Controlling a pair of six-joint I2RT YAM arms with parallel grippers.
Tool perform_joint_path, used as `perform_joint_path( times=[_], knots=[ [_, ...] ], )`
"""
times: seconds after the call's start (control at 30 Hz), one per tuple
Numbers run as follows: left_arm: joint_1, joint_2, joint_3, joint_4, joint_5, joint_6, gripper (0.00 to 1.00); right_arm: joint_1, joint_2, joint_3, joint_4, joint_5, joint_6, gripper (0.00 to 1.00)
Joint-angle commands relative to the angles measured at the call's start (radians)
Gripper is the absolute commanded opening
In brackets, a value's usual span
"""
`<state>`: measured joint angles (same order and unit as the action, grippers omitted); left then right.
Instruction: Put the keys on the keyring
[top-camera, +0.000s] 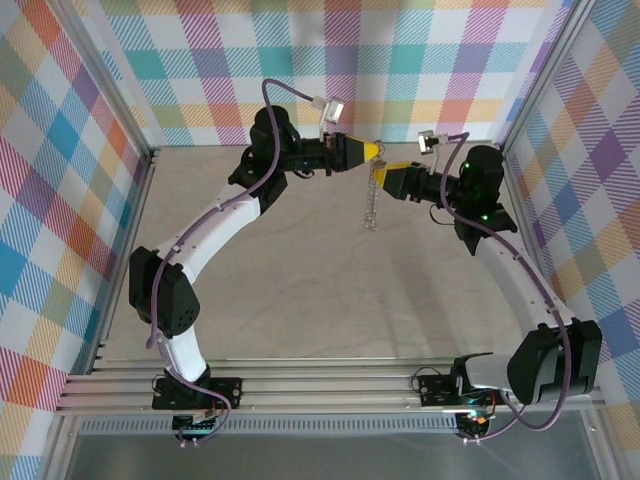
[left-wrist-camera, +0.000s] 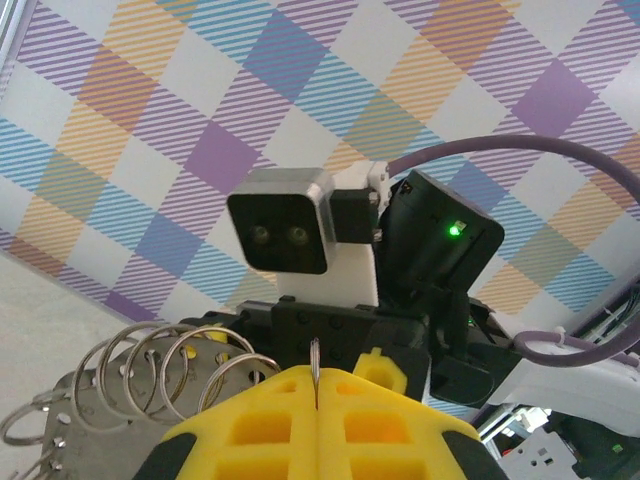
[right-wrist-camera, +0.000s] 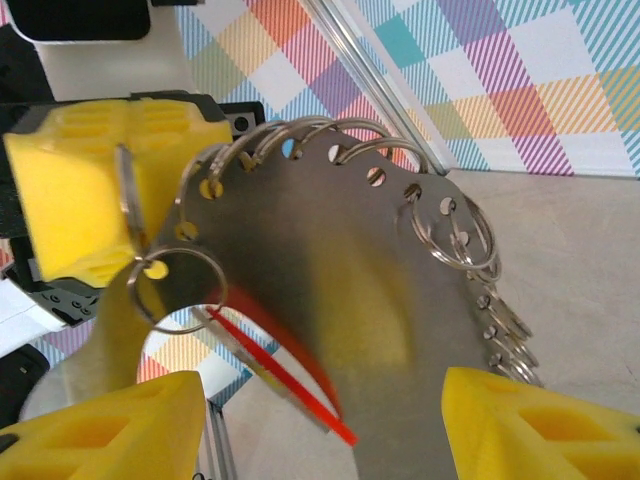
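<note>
**Top external view.** The left gripper (top-camera: 371, 150) and right gripper (top-camera: 390, 170) meet almost tip to tip above the table (top-camera: 260, 300), toward its far edge. The keyring chain (top-camera: 372, 200) hangs free beneath them, so any abrupt arm move will likely swing it. You have open room toward the near side. The back wall (top-camera: 400, 60) and the right frame post (top-camera: 520, 110) stand close.

**Left wrist view.** The left gripper (left-wrist-camera: 316, 410) is closed on a split ring (left-wrist-camera: 316, 358), seen edge-on. The bite is thin, and twisting may let the ring slip.

**Right wrist view.** The right gripper (right-wrist-camera: 320, 400) stands partly apart. The metal plate (right-wrist-camera: 330, 250) spans finger to finger but is not yet clamped. The key (right-wrist-camera: 285, 375) shows as a blurred red streak beside the pinched ring, and you cannot tell whether it is threaded. Pulling the arms apart would just carry the plate along with the ring.
</note>
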<state>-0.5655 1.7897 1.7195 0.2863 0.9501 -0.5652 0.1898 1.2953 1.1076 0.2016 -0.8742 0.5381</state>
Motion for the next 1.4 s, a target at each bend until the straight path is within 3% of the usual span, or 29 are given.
perform_joint_path(
  times=[0.0,0.17,0.3,0.57,0.63,1.03,1.37],
  knots=[
    [-0.009,-0.015,0.039,0.06,0.015,-0.014,0.0,0.018,0.011,0.037,0.051,-0.01,0.003,0.62],
    [-0.01,-0.013,0.037,0.06,0.012,-0.013,0.0,0.025,0.015,0.032,0.083,-0.015,0.019,0.56],
    [-0.01,-0.013,0.034,0.06,0.008,-0.012,0.0,0.025,0.013,0.028,0.109,-0.022,0.038,0.46],
    [-0.01,-0.015,0.025,0.046,-0.002,0.003,0.0,0.025,-0.004,0.009,0.095,-0.025,0.036,0.06],
    [-0.01,-0.02,0.018,0.039,-0.006,0.012,0.0,0.025,-0.013,0.008,0.065,-0.018,0.02,0.0],
    [-0.005,-0.047,0.007,-0.045,-0.011,0.092,0.0,0.005,-0.054,0.077,-0.205,0.03,-0.107,0.0],
    [-0.005,-0.058,0.006,-0.082,-0.009,0.124,0.0,-0.015,-0.032,0.172,-0.305,0.013,-0.151,0.0]
  ],
)
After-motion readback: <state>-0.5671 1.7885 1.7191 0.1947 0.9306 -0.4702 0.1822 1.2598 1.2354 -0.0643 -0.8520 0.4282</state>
